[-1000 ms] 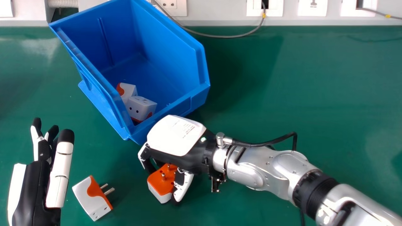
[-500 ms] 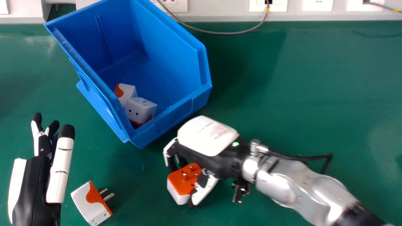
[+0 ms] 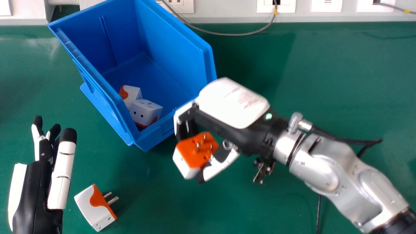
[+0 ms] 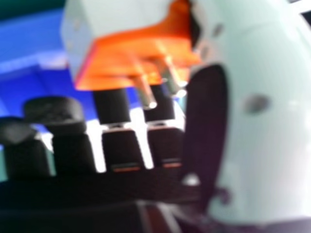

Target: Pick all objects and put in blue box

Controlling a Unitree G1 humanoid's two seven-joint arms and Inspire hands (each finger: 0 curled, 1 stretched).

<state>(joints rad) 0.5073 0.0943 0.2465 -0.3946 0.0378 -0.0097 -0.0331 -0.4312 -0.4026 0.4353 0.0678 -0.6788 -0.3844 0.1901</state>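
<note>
I should raise this orange-faced adapter (image 3: pixel 195 149) above the near wall of the blue box (image 3: pixel 175 48), centre it over the opening, then lower it gently before releasing. My right hand (image 3: pixel 232 104) is partly closed, thumb and fingers pinching it just outside the box. A loose adapter (image 3: pixel 94 206) lies on the bench (image 3: pixel 260 204) beside my left hand (image 3: pixel 35 195).

Right hand (image 3: pixel 232 104) grips plug adapter (image 3: pixel 196 149); two adapters (image 3: pixel 146 112) inside blue box (image 3: pixel 175 55); another adapter (image 3: pixel 94 208) on table (image 3: pixel 308 81).
</note>
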